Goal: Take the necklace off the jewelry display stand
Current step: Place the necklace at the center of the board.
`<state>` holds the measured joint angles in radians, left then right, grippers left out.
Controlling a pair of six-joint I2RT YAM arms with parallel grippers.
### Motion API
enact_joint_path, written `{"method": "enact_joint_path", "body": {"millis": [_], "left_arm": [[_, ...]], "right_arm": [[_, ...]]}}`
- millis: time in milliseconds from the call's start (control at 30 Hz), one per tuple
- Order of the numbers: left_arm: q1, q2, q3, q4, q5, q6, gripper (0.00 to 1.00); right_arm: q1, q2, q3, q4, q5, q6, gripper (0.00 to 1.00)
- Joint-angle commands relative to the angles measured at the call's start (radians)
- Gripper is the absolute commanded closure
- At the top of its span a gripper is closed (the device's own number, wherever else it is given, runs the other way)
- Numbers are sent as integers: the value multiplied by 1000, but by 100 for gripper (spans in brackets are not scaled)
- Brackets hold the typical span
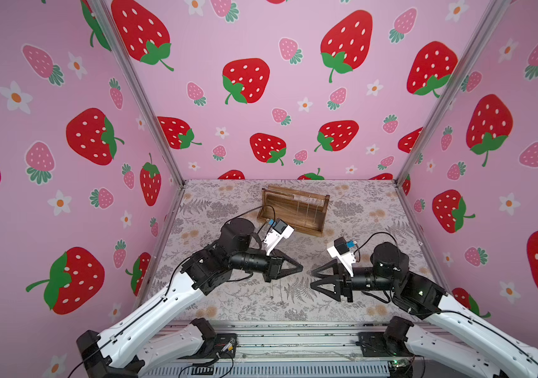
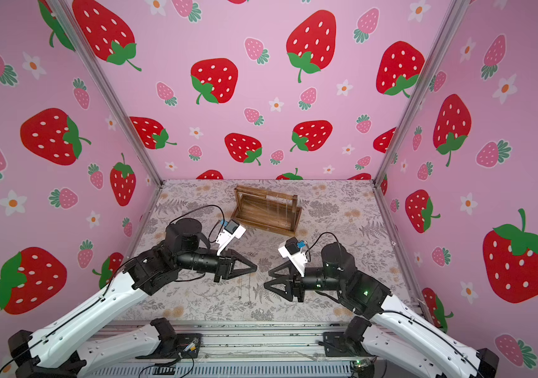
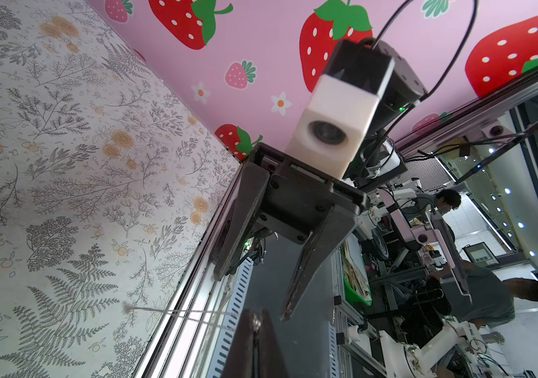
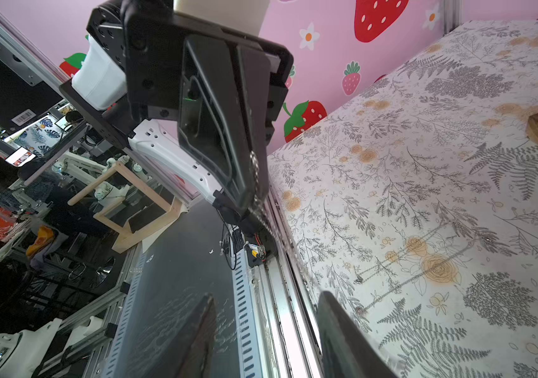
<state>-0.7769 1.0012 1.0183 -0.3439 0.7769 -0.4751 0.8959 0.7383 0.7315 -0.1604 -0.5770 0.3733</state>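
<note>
Two black grippers meet tip to tip, near each other, above the middle of a floral mat (image 1: pixel 359 212). We see the left gripper (image 1: pixel 301 267) pinched fully together on the necklace (image 4: pixel 358 279), a thin silver chain. In the left wrist view the chain comes out of the closed jaws and runs down toward the mat, ending in a small pendant or clasp. We cannot tell whether that end rests on the mat or hangs just above it. In both top views the chain shows only as faint fine lines below the left gripper. Its long axis runs downward from that gripper, on the side toward the arm bases.

The right gripper (image 1: pixel 312 279) faces the left one with its jaws about half spread and nothing between them. It is beside the chain, not on it.

The stand (image 1: pixel 306 230), a brown wooden frame, sits at the back of the mat, well apart from the necklace and beyond both grippers. A few pale strands seem to hang in it, too fine to name.

We judge the necklace is already free of the stand. The left arm, which holds it, has open mat right beneath the chain, but passing it to the right gripper looks the likely move. The right gripper is near enough to help.
</note>
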Motion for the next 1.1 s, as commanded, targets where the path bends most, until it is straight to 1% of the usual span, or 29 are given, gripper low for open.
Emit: {"method": "enact_joint_path", "body": {"millis": [0,367,600,667,800,1067], "left_arm": [[-27,-5,-14,45,-53,-23,100],[-101,5,-34,100,-106,-49,100],[-110,29,-15,85,-129,-35,100],[-111,37,-14,83,-139,-28,100],[-111,51,-11,77,-158,-16,100],[-110,68,-13,77,-171,-2,100]], "right_arm": [[14,-5,34,42,29,1,50],[40,0,23,60,23,13,50],[44,25,30,65,21,3,51],[47,23,24,68,32,8,53],[49,6,8,80,37,28,68],[60,-16,-33,101,37,65,68]]}}
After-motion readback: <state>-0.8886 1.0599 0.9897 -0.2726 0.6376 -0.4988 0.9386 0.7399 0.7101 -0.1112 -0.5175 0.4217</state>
